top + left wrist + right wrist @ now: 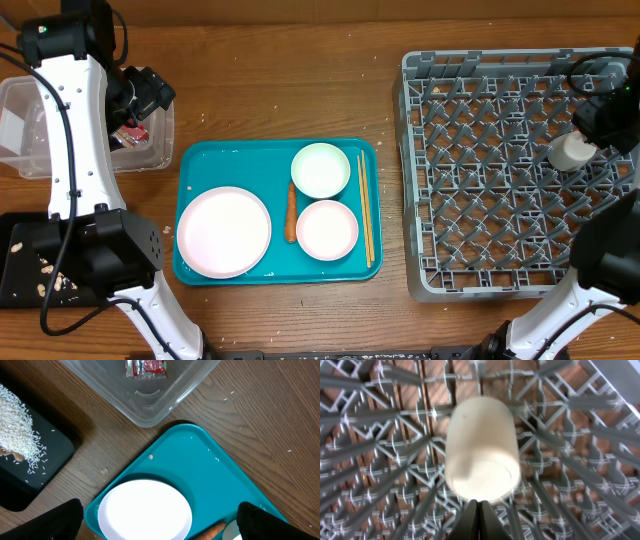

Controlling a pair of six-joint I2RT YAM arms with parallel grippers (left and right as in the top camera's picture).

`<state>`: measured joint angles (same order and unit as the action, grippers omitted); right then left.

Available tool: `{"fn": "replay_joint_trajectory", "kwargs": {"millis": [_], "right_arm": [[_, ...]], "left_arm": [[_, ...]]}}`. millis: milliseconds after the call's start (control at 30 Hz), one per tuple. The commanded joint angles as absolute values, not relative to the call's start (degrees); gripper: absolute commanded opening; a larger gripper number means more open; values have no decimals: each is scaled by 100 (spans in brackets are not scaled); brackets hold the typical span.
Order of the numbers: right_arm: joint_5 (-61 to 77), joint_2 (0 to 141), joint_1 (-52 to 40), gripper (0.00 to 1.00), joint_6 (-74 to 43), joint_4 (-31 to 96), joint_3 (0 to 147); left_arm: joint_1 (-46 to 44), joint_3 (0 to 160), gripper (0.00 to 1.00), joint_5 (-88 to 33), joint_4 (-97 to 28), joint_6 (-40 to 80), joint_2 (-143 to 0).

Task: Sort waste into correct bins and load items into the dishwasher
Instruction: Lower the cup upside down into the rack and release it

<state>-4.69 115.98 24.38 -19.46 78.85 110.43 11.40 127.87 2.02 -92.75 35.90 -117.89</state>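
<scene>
While the overhead view puts the clear tub [140, 160] at ten o'clock from the teal tray [230, 165] and the black tray [15, 290] with its beige scraps [50, 275] at eight, the dish rack [480, 250] lies at three o'clock, the cup [572, 152] toward its two o'clock corner. From the left wrist, the left gripper [160, 520] has its fingers [55, 522] spread wide above the plate [145, 510] at six o'clock, the red wrapper [146, 367] in the tub at twelve. From the right wrist, the right gripper [480, 510] shows its fingers pressed together at six o'clock, tips at the cup's near edge; whether they pinch its rim cannot be told.
</scene>
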Motion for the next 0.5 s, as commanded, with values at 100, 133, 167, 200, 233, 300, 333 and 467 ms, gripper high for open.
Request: {"fn": "replay_joint_trajectory", "kwargs": {"millis": [100,133,167,200,233,300,333,467], "right_arm": [[-438,11751,2451,4,-1966,7588,11008],[-438,11773,2451,4,-1964,7583,11008],[-440,11797,2451,4,-1964,7579,11008],[-438,11839,2451,4,-1964,7566,11008],[-440,11872,2451,4,-1964,7550,11008],[-440,11935,2451,4,-1962,7502,11008],[-440,11963,2451,4,-1946,7467,11008],[-440,11972,2451,4,-1944,7365,11008]], "left_arm": [[1160,12916,100,276,-9266,3642,-11732],[1160,12916,100,276,-9266,3642,-11732],[1160,12916,100,276,-9266,3642,-11732],[1160,12916,100,276,-9266,3642,-11732],[1160,12916,100,276,-9266,3642,-11732],[1160,12916,100,276,-9266,3642,-11732],[1160,12916,100,276,-9266,3642,-11732],[1160,12916,100,276,-9266,3642,-11732]]}}
